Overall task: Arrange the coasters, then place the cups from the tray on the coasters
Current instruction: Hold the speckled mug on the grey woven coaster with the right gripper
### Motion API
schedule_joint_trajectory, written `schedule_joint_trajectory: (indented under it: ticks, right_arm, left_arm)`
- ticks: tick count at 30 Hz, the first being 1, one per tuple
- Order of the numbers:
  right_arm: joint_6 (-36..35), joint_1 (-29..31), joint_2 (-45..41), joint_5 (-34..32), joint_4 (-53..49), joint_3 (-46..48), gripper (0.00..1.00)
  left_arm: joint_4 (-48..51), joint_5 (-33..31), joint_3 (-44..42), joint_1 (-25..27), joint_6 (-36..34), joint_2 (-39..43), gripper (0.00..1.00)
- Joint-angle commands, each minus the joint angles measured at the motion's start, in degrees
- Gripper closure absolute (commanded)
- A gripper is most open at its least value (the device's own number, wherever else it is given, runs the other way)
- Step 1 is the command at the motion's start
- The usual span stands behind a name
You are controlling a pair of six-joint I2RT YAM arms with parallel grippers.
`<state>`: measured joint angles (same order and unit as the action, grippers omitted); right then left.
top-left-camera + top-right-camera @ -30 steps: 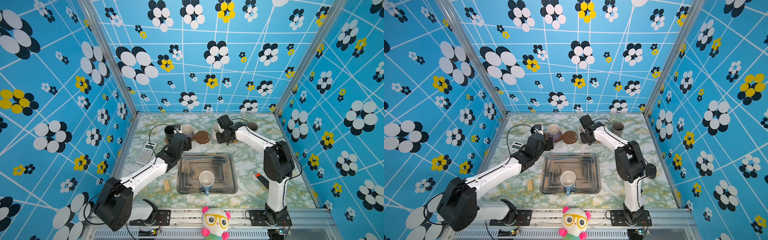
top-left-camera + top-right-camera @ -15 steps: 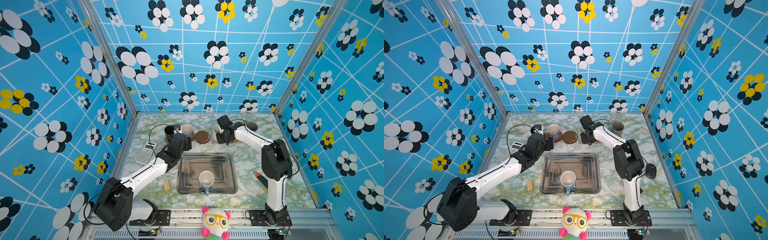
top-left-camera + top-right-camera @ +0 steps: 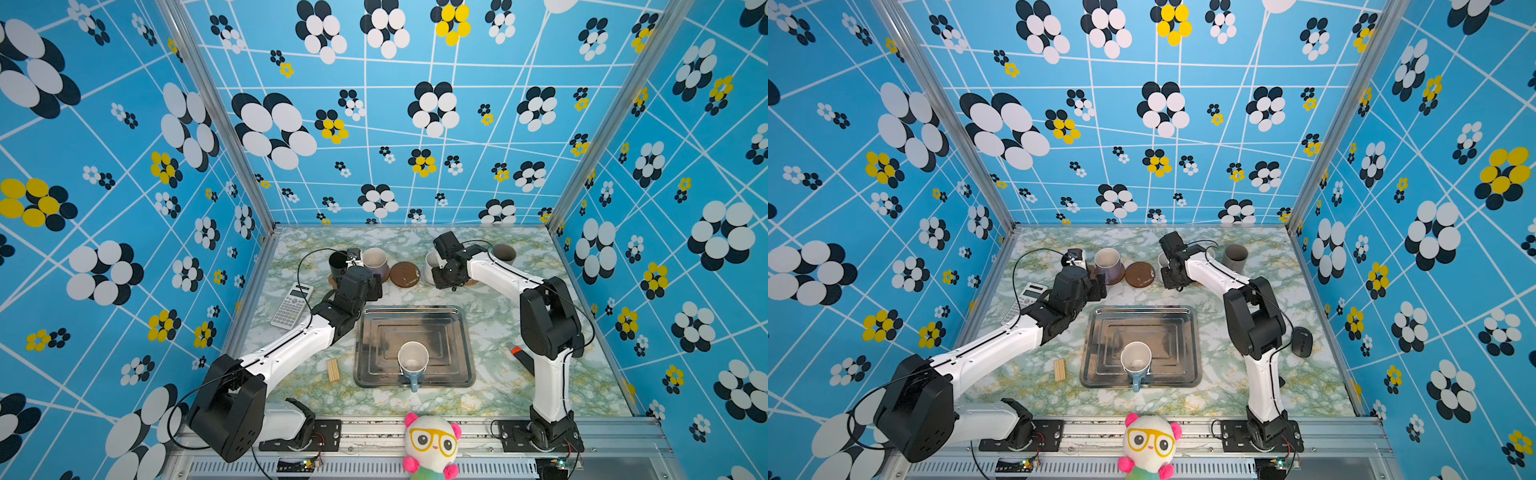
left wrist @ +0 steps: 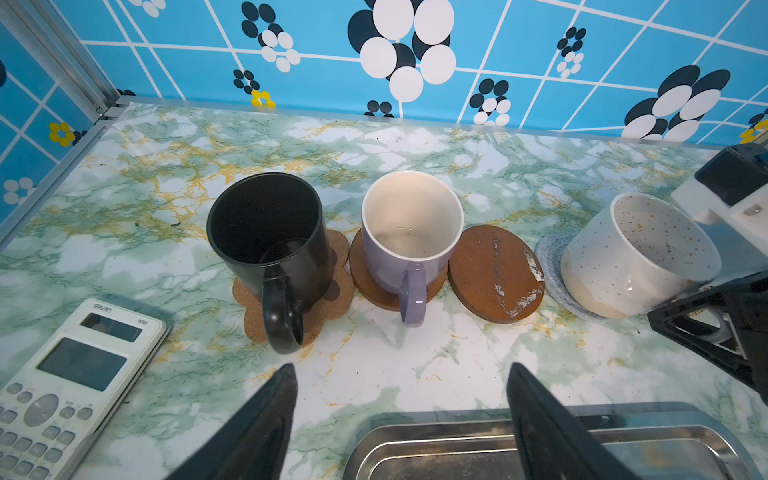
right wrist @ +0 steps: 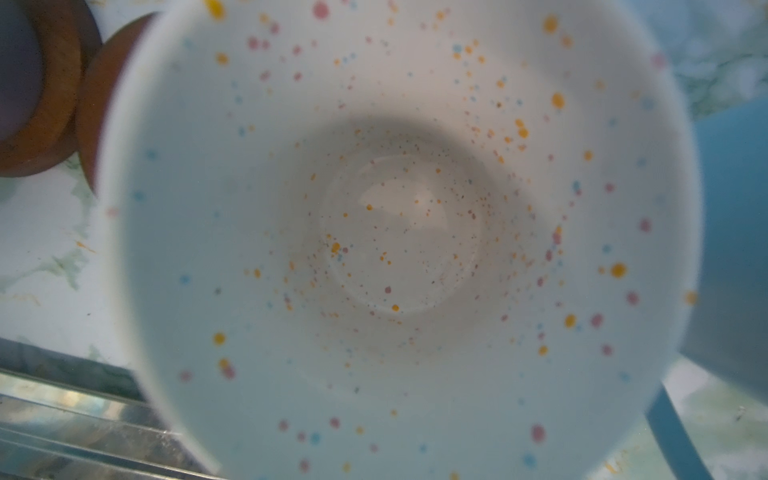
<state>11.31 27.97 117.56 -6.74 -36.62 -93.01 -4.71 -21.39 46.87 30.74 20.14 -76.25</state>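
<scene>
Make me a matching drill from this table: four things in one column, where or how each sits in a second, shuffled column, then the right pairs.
Column A
1. black mug
2. lavender mug
3. light blue mug
4. scuffed brown coaster

Column B
a. standing in the tray
b. on a round brown coaster
c. bare, no mug on it
d. on the flower-shaped cork coaster

Pairs: 1-d, 2-b, 3-a, 4-c
</scene>
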Motion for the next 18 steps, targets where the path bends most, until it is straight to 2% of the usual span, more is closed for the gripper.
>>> schedule_joint_trajectory:
  ticks: [1, 18]
  right_arm:
    - [-0.15, -0.51, -0.84, -0.73, 2.39, -2.87, 1.00]
    - [-0.15, -0.72, 0.63, -1.08, 2.04, -4.05, 1.00]
  left_arm:
    - [0.58, 0.15, -0.86, -0.42, 0.46, 1.36, 0.20]
    - [0.64, 0.21, -0.99, -0.42, 0.45, 1.45, 0.20]
